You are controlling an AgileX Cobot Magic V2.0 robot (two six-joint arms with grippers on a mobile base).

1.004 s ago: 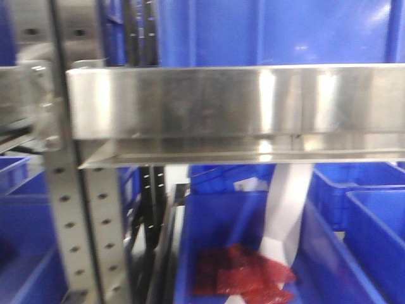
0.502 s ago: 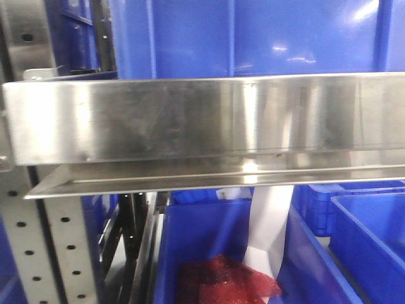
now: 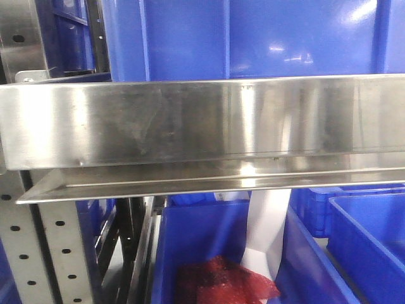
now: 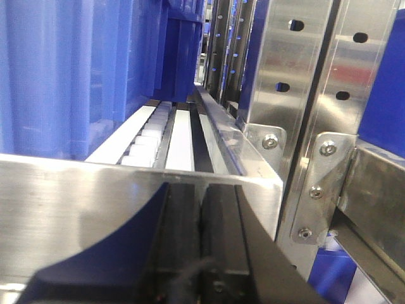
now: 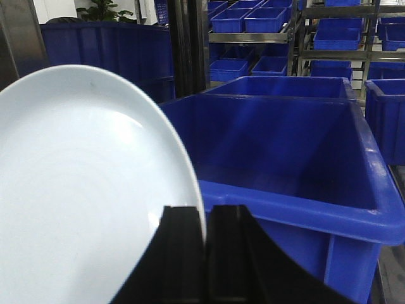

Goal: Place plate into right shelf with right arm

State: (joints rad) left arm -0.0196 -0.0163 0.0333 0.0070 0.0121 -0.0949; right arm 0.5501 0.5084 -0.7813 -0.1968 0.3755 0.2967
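Observation:
In the right wrist view my right gripper (image 5: 205, 212) is shut on the rim of the white plate (image 5: 82, 190), which stands on edge and fills the left half of the view. A large empty blue bin (image 5: 285, 145) lies just past the plate, to its right. The right shelf shows in the front view as a shiny steel shelf edge (image 3: 202, 120) with blue bins above and below. In the left wrist view my left gripper (image 4: 202, 190) is shut and empty, close to a steel shelf edge (image 4: 82, 190). Neither gripper shows in the front view.
A perforated steel upright (image 3: 54, 253) stands at the lower left of the front view, and bolted uprights (image 4: 297, 114) at the right of the left wrist view. A blue bin (image 3: 215, 253) below the shelf holds red mesh (image 3: 221, 282) and a white strip (image 3: 266, 228). More racks with blue bins (image 5: 266, 25) stand behind.
The front view has shifted: the shelf edge and upright slid left across the frame and the shelf now looks closer and larger. The movement has nearly stopped in the last half second.

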